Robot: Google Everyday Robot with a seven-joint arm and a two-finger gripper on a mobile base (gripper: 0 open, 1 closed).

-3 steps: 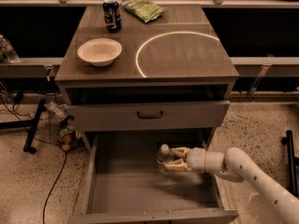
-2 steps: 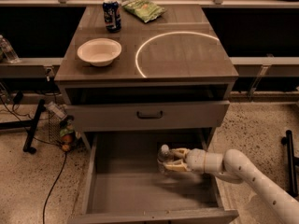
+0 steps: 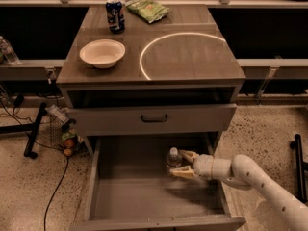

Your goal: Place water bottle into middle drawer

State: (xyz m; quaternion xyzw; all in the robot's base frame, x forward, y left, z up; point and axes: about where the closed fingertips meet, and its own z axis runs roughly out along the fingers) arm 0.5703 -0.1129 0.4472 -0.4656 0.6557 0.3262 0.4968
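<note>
The water bottle [image 3: 173, 160], clear with a white cap, is upright inside the open middle drawer [image 3: 139, 201], near its back right part. My gripper [image 3: 178, 163] reaches in from the right over the drawer's side wall. Its pale fingers [image 3: 188, 154] sit on either side of the bottle and are opening. The bottle's base is partly hidden by the lower finger. The drawer's grey floor shows to the left of and in front of the bottle.
The drawer front with the black handle [image 3: 154, 118] hangs just above the gripper. On the cabinet top stand a white bowl [image 3: 102, 53], a blue soda can [image 3: 115, 15] and a green chip bag [image 3: 147, 8]. Another clear bottle [image 3: 7, 50] is at the far left. Cables and clutter [image 3: 65, 134] lie on the floor to the left.
The gripper and the bottle have shifted only slightly inside the drawer. Nothing else has moved.
</note>
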